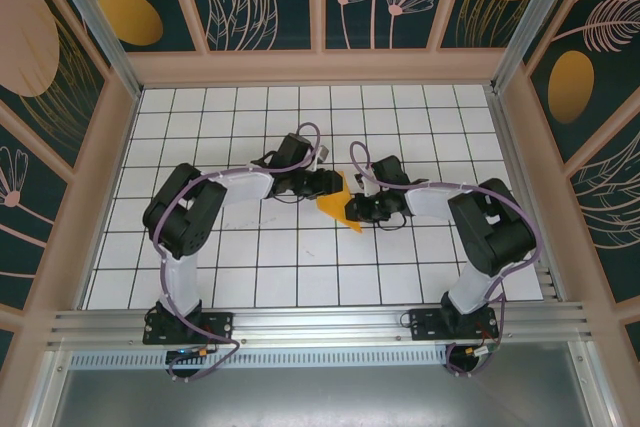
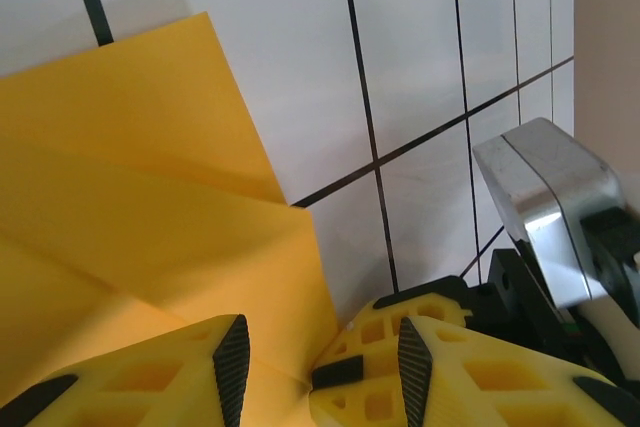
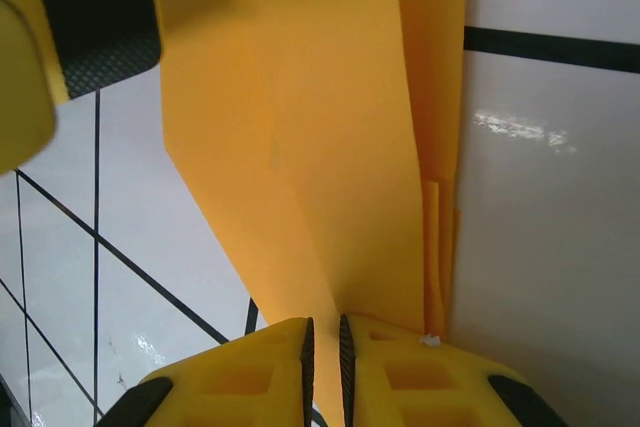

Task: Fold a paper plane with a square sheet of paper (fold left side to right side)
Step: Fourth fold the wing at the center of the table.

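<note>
Mid-surface, the paper [image 1: 336, 209] lay creased in layers, not yet a dart; right end effector [image 3: 323, 335] had its jaws nearly shut at it, left end effector [image 2: 322, 362] stood with jaws apart.

**Twin arms in black, pale lilac and yellow**

The left arm [image 1: 175, 217] and the right arm [image 1: 490, 232] look alike: rounded black joint housings linked by pale, whitish-lilac tubes. The left base plate [image 1: 188, 325], at 7 o'clock of the overhead view, and the right base plate [image 1: 452, 324], at 5 o'clock, are flat and black. A thin lilac cable [image 1: 312, 137] loops along each arm. The left gripper [image 2: 322, 352] and the right gripper [image 3: 325, 332] have bright yellow plastic fingers [image 2: 130, 382] with square hollows moulded in, faced with black textured pads [image 2: 232, 355]. A silver, round-cornered box [image 2: 545, 202] sits at 3 o'clock of the left wrist view.
</note>
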`<state>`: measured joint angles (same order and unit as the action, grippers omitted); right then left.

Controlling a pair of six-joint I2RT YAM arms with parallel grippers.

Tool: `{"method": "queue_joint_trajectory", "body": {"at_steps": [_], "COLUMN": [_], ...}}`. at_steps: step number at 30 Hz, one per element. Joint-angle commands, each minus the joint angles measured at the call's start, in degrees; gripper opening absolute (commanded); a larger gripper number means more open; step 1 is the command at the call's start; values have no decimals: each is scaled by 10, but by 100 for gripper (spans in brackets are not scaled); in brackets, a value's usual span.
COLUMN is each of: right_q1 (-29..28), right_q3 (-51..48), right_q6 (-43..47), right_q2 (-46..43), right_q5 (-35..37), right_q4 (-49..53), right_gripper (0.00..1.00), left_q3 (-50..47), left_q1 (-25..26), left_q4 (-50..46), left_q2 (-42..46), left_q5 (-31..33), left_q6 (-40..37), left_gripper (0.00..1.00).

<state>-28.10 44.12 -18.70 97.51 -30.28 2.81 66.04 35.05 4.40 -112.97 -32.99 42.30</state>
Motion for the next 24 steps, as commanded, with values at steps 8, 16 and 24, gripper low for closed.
{"method": "queue_joint_trajectory", "body": {"at_steps": [8, 16, 24], "right_q1": [3, 6, 8], "right_q3": [-3, -2, 1], "right_q6": [10, -1, 2], "right_q2": [31, 46, 50], "right_q5": [6, 25, 48], "right_q4": [25, 49, 77], "right_gripper": [15, 14, 13], "left_q3": [29, 57, 73], "left_q1": [3, 2, -1], "left_q4": [7, -60, -108], "left_q2": [-53, -76, -94], "left_q5": [2, 89, 162], "left_q6": [-2, -35, -56], "left_gripper": [47, 47, 47]}}
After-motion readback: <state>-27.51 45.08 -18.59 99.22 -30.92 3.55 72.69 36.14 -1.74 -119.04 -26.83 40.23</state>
